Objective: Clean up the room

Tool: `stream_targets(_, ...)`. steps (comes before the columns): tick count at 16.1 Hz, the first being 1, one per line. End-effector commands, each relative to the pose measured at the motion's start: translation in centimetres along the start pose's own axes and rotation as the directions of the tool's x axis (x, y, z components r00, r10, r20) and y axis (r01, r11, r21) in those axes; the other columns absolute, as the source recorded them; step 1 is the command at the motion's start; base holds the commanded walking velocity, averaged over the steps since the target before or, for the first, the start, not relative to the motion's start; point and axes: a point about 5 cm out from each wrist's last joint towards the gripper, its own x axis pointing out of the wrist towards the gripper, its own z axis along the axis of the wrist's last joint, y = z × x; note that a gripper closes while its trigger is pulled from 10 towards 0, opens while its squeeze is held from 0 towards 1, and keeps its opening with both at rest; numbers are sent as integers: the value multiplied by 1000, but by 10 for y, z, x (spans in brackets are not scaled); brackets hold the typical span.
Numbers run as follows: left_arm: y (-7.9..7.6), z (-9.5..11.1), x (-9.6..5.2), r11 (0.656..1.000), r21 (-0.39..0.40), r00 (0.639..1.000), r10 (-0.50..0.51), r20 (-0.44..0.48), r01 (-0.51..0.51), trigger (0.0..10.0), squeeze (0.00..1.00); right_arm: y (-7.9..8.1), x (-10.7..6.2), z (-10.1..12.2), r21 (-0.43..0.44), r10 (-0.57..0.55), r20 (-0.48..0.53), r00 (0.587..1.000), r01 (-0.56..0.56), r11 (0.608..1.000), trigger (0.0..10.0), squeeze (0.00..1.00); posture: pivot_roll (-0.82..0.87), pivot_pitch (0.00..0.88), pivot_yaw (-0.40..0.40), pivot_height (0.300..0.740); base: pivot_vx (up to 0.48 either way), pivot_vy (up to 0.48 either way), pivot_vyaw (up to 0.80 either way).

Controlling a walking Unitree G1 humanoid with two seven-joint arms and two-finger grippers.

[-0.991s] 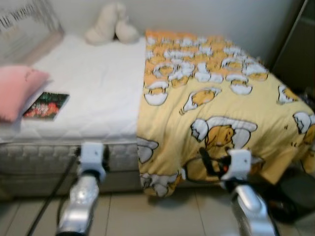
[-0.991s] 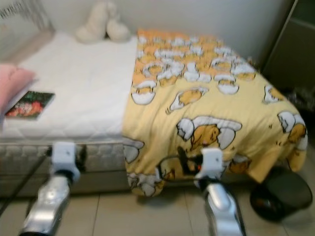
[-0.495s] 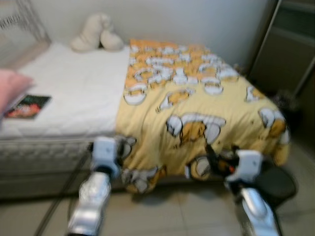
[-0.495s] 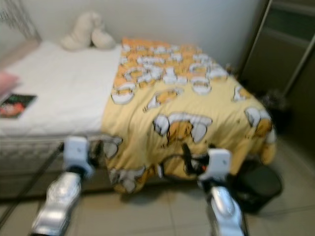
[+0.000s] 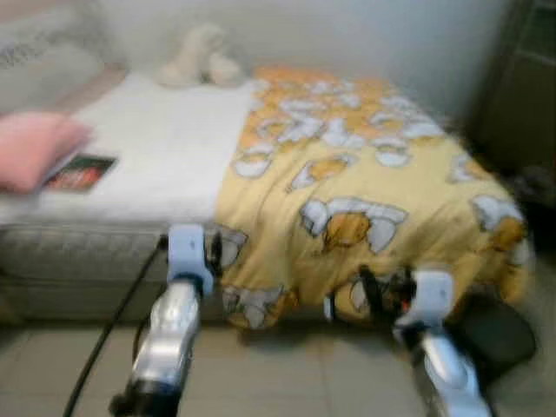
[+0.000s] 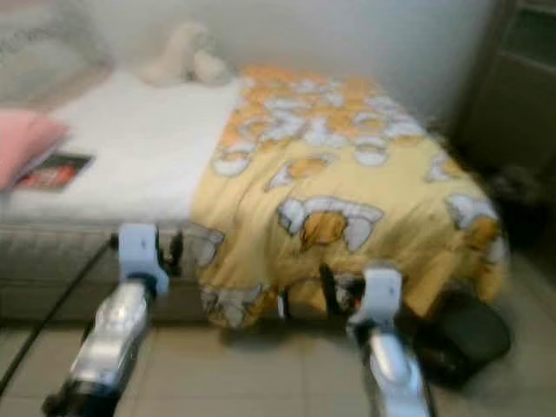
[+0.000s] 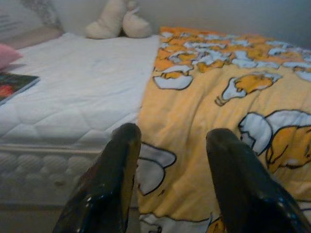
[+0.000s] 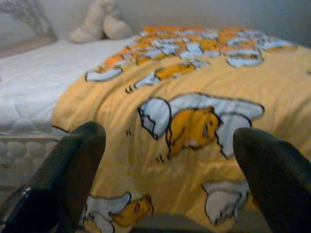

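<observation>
Head views are motion-blurred; detail is limited.

Bed with white quilted mattress spans the scene. A yellow blanket with a white-and-orange cartoon print covers the half from 12 to 3 o'clock and drapes over the near edge almost to the tiled floor.

On the bare mattress: a cream plush toy at 11 o'clock against the wall; a pink pillow at 9 o'clock; a dark-covered book just beside the pillow, possibly tucked partly under it, though blur prevents a firm call.

Left gripper hangs in front of the bed edge at 7 o'clock, aimed at the boundary where blanket meets mattress side. Fingers are spread apart, nothing between them. A black cable runs from the left arm down toward the floor.

Right gripper hangs at 5 o'clock, facing the draped blanket. Fingers are widely parted and empty; the blanket's egg-character print sits between them in the wrist view, not touched.

Obstructions: a dark rounded object rests on the floor at 4 o'clock, just beside the blanket's hanging corner and near the right arm. A dark cabinet or door stands at 2 o'clock beyond the bed.
</observation>
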Motion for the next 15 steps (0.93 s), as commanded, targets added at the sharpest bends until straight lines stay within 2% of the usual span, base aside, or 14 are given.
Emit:
stream_targets(1,2,-2,3,1000,11,999,18,-26,-18,10000,0,3,3,2,-6,4,4,1000,-4,1000,10000,0,46,0,22,740,431,0,481)
stream_targets(3,1,-8,6,998,24,995,53,-82,-51,10000,0,4,5,1,-1,10,-2,1000,-10,1000,10000,0,51,0,18,740,216,0,472)
stream_targets(6,3,-8,6,998,42,996,59,-67,-56,10000,0,5,6,1,-1,24,-5,1000,-24,1000,10000,0,54,0,18,740,0,0,456)
stream_targets(9,19,-12,-8,995,77,997,71,-22,-69,10000,0,3,3,-2,31,37,-14,999,-36,999,10000,0,63,0,16,740,0,0,454)
stream_targets(12,23,-15,-19,995,72,998,61,10,-62,10000,0,-1,0,-8,28,43,-33,999,-42,999,10000,0,74,0,13,740,0,0,456)
stream_targets(15,19,-7,-19,993,111,999,31,36,-35,10000,0,-4,-4,-13,18,53,-53,997,-52,999,10000,0,81,0,14,740,0,0,456)
